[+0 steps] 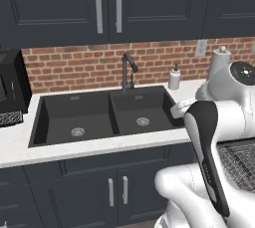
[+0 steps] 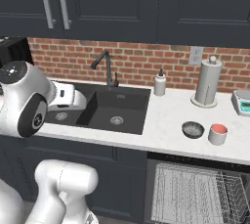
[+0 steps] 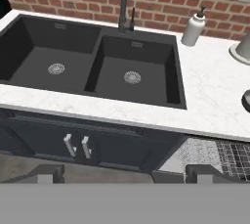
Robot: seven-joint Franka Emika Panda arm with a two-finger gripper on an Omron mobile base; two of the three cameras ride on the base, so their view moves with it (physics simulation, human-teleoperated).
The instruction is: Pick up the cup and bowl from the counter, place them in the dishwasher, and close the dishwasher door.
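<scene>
Currently the gripper (image 3: pixel 122 171) is spread wide and empty at the hand view's bottom. Lower right in the right base view, the cup (image 2: pixel 218 134) and bowl (image 2: pixel 193 129) sit on the counter (image 2: pixel 166 120); both look light, rigid, probably slippery, best pinched across a rim.

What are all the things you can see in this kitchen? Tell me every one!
cup: one, white with pink inside, on the counter right of the sink.
bowl: one, dark grey, just left of the cup.
counter: one, white speckled.
sink: one, black, two basins.
faucet: one, dark, behind the sink.
pump bottle: one, white, by the brick wall.
paper towel holder: one, grey, upright.
scale: one, at the counter's right end.
dishwasher: one, open, wire rack showing.
gripper: one, dark tips, open.
</scene>
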